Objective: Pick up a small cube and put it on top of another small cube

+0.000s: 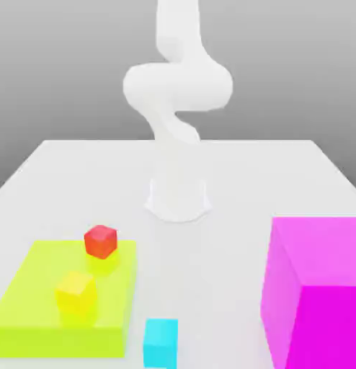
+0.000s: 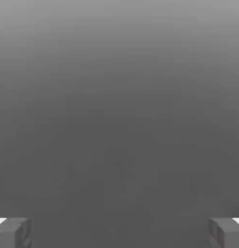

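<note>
A small red cube (image 1: 100, 241) and a small yellow cube (image 1: 76, 292) rest on a flat lime-green slab (image 1: 37, 306) at the exterior view's left front. A small cyan cube (image 1: 161, 342) lies on the white table just to the right of the slab's front right corner. The white arm (image 1: 177, 86) rises from its base (image 1: 178, 198) at the table's middle and leaves the frame at the top. In the hand view my gripper (image 2: 119, 232) is open, its two grey fingertips (image 2: 12, 232) far apart with nothing but grey background between them.
A large magenta block (image 1: 318, 288) stands at the exterior view's right front, much taller than the small cubes. The white table (image 1: 282, 173) stretches back behind the arm's base.
</note>
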Robot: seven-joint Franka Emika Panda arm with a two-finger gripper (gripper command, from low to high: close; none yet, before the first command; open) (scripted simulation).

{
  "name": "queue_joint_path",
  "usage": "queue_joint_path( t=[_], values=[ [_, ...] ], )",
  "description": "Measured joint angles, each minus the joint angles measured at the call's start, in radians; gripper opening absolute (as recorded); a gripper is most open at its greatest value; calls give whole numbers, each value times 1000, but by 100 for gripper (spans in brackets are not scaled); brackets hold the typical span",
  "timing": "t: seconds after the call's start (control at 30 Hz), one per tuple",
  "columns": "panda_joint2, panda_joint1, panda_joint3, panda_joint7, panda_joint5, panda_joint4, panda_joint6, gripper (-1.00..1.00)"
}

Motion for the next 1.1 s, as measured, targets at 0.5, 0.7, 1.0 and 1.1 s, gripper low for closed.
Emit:
queue_joint_path(
  t=[0.5,0.7,1.0,1.1],
  values=[
    [517,209,458,490,134,-417,400,0],
    [797,345,439,909,-200,-522,590,0],
    [1004,681,31,1153,-517,-471,746,-100],
    [1017,703,7,1161,-527,-468,758,-100]
  ],
)
